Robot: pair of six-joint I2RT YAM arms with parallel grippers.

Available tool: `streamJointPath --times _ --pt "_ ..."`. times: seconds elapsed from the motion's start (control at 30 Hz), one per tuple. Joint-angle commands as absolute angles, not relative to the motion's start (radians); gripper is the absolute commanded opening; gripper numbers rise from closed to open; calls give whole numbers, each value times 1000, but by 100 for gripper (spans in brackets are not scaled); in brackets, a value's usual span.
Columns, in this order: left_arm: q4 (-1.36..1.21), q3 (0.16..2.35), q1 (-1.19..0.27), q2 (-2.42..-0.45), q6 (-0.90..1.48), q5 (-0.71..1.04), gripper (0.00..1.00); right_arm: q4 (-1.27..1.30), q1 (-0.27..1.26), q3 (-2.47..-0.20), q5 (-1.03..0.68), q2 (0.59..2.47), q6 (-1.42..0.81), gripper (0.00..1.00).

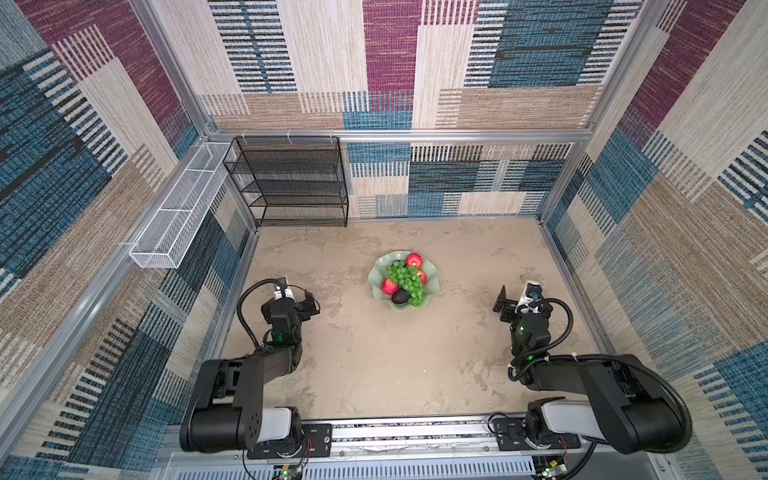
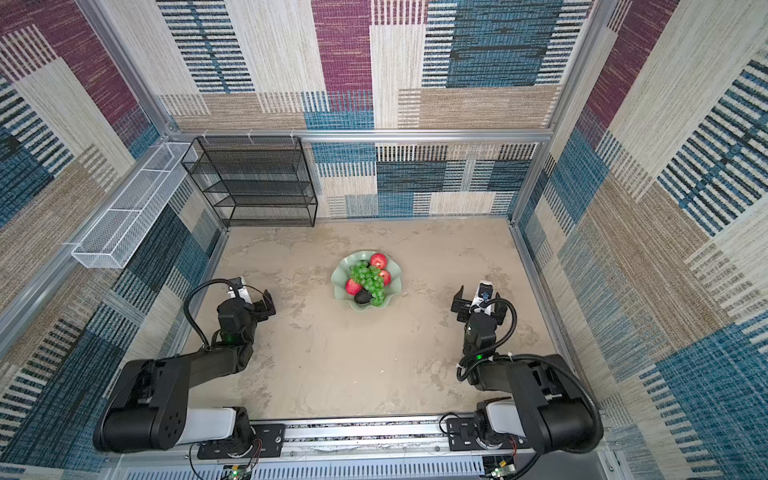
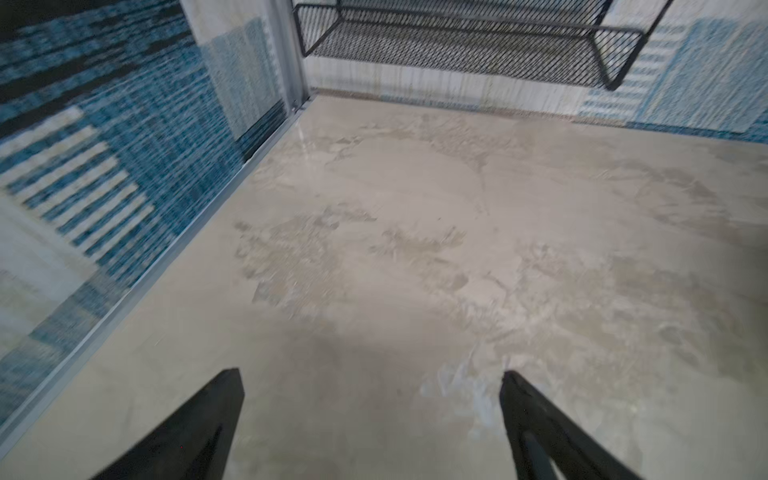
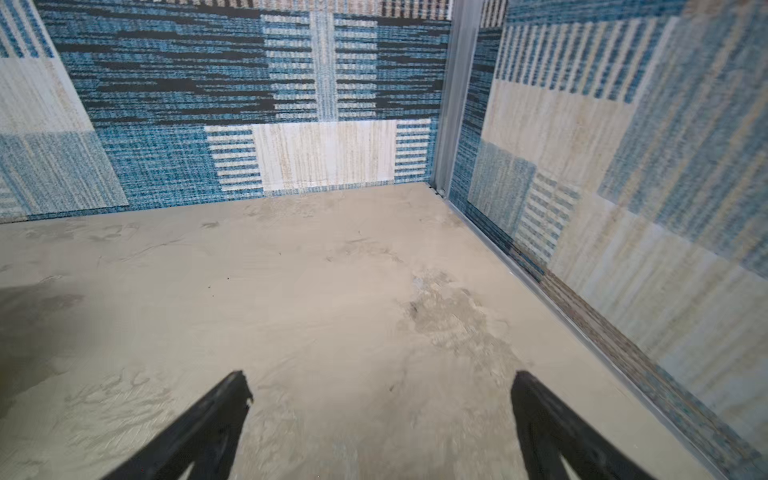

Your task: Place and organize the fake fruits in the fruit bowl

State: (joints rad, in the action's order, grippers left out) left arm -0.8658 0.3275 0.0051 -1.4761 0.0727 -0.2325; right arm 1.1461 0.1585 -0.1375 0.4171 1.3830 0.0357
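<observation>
- Fruit bowl [image 1: 433,286] sits on the table [image 1: 374,365] just below the frame centre in both top views, upright, with all the visible fruit inside it.
- Grapes [image 1: 405,281] lie on top of the pile. Their long axis is diagonal, from the bowl's upper left to its lower right, and the narrow end points lower right, close to the rim.
- One apple [image 1: 414,260] is at the bowl's upper right, one apple [image 1: 422,276] is just right of the grapes, and one apple [image 1: 389,286] is on their left.
- Avocado [image 1: 401,296] is at the lower edge, touching the grapes. A second dark shape at upper left is mostly hidden under the grapes.
- Left gripper [image 3: 370,374]: jaws spread wide with nothing between them. It is lower left of the bowl, well apart from it.
- Right gripper [image 4: 380,374]: jaws spread wide and empty. It is lower right of the bowl, well apart from it.
- Only bare table lies between each gripper and the bowl.
- Black mesh shelf [image 1: 291,183] is on the back wall, upper left. White mesh basket [image 1: 178,208] is on the left wall. Both are far from the bowl.
</observation>
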Motion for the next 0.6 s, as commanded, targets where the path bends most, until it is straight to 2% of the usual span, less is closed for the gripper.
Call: streamJointPath --times 0.0,0.07,0.1,0.13,0.2,0.23,0.27,0.33,0.43,0.57 --pt "-741 414 11 -1489 33 -128 99 1379 113 -178 250 1511 87 100" --pt "-895 405 8 -1559 21 -174 100 1220 56 -223 140 1481 36 100" --pt "-818 412 9 -1527 33 -171 100 1279 32 -207 111 1517 17 100" --pt "-759 427 9 -1510 61 -202 100 1387 23 -184 114 1565 9 100" --pt "-896 392 8 -1546 39 -210 100 1282 17 -203 102 1529 2 100" --pt "-851 390 8 -1520 49 -197 100 1348 17 -192 106 1553 9 100" --pt "-843 383 7 -1507 49 -186 100 1294 17 -202 104 1535 3 100" --pt "-926 372 8 -1542 32 -184 100 1324 17 -197 105 1545 6 100" --pt "-781 434 9 -1531 33 -158 100 1308 17 -199 103 1538 4 100" --pt "-824 420 9 -1538 30 -155 100 1314 17 -199 104 1541 6 100"
